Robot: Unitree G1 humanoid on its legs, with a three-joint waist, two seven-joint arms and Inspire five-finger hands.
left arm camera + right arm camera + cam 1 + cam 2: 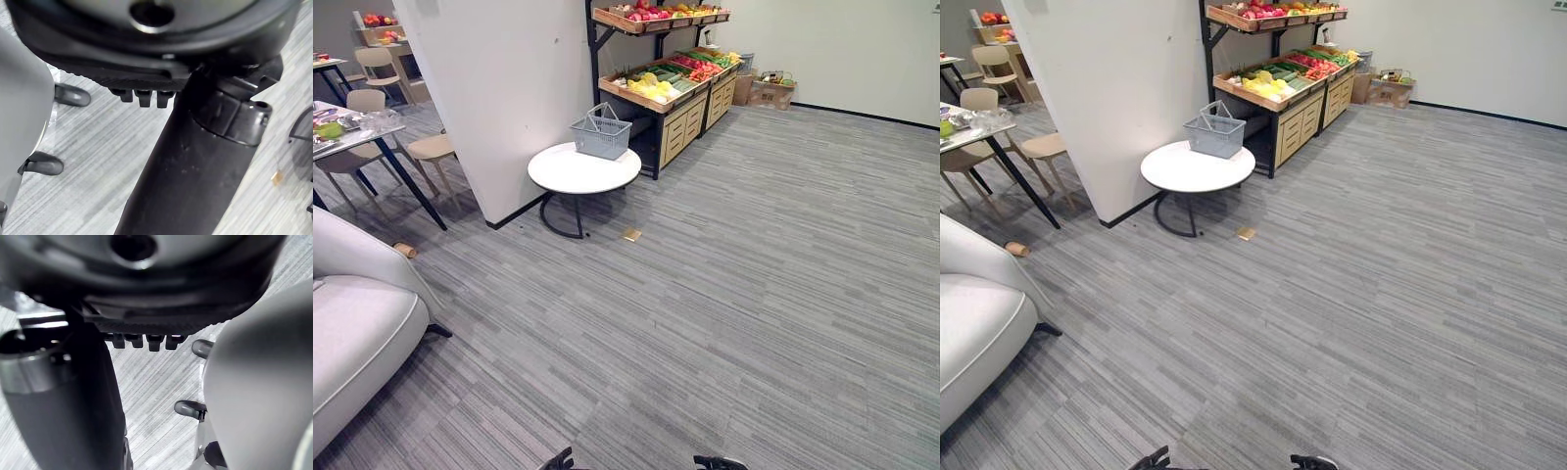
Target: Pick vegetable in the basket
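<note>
A grey wire basket (601, 132) is being carried at the far rim of the round white desk (576, 176), and it looks empty. The vegetables (668, 74) are being displayed in the wooden produce stand (680, 125) just behind the desk. How far the left robot hand (139, 81) and right robot hand (146, 325) are open cannot be told; no vegetable is being seen in either. If the desk is bumped on approach, the basket could be shed. A tan scrap (631, 234) on the floor (754, 294) just before the desk could be trodden on. With fruit (651, 12) being shown above the greens, the wrong item could be picked.
</note>
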